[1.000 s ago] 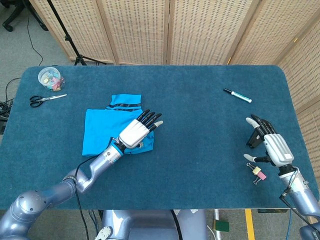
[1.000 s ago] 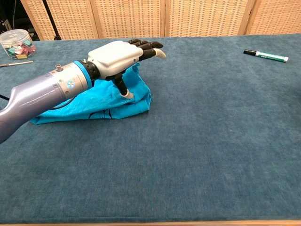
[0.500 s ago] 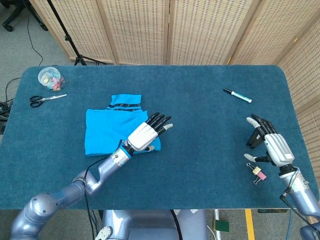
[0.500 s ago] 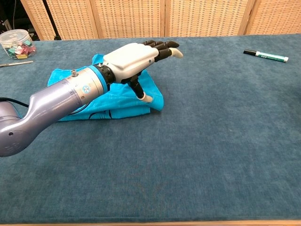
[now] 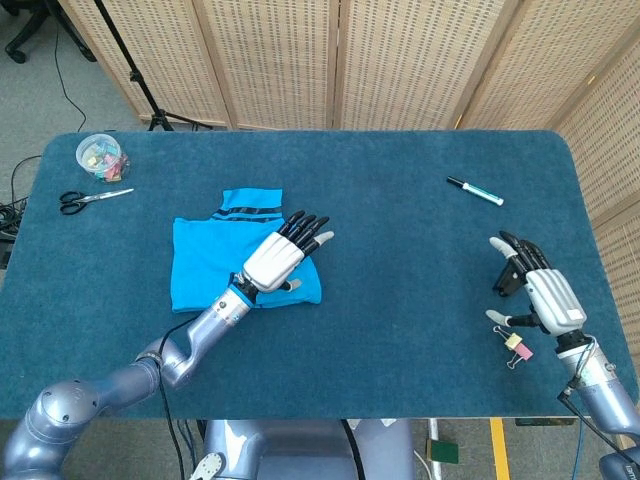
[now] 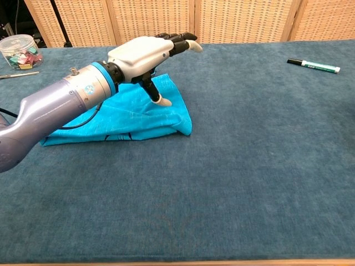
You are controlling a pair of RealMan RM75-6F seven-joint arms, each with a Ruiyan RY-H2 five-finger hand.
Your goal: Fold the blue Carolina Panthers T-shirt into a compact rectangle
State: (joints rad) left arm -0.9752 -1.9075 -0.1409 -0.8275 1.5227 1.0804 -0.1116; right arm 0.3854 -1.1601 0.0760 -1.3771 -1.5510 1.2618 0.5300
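My left hand (image 5: pixel 272 262) has drawn back over the shirt (image 5: pixel 205 265), left of the marker (image 5: pixel 474 191), fingers spread, holding nothing; its thumb could snag and undo the fold.

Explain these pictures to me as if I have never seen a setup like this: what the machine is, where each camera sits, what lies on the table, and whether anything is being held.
This is a two-armed robot with humanlike hands, working at a table covered in dark blue felt. The head view looks down from above; the chest view looks across the table from lower down. The left robot hand hovers with fingers extended above the partly folded bright blue T-shirt, gripping nothing. The right robot hand waits open near the table's right edge, beside a small pink and yellow binder clip. Also on the table: a white marker with a black cap, black-handled scissors and a clear round tub of coloured clips. Nothing is held.
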